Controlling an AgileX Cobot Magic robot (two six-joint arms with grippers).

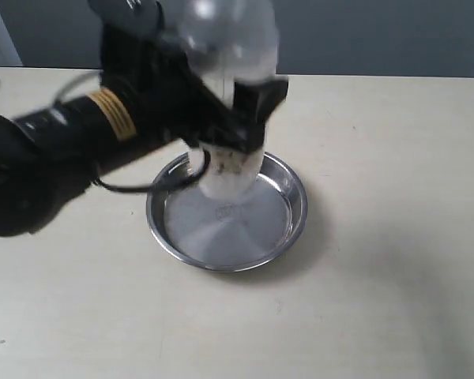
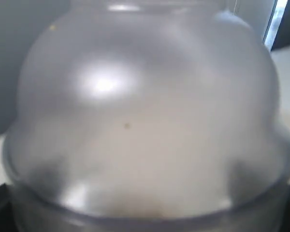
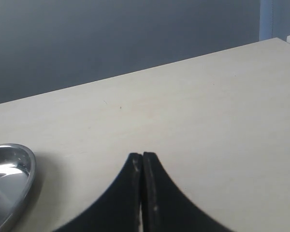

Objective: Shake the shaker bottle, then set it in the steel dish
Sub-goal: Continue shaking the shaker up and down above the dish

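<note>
because the left gripper (image 1: 235, 118) is clamped round the middle of the shaker bottle (image 1: 227, 175), the bottle hangs roughly upright with its base right over the steel dish (image 1: 297, 212), so setting down means straight down. motion blur hides its top and any contact with the dish. the right gripper (image 3: 142, 186), closed and empty, sits off beside the dish.

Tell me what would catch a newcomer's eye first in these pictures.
The frosted shaker bottle stands out first. It is clamped in the left gripper, upright and motion-blurred over the steel dish, and its dome fills the left wrist view. The right gripper hangs empty with its jaws shut, off to one side of the dish.
</note>
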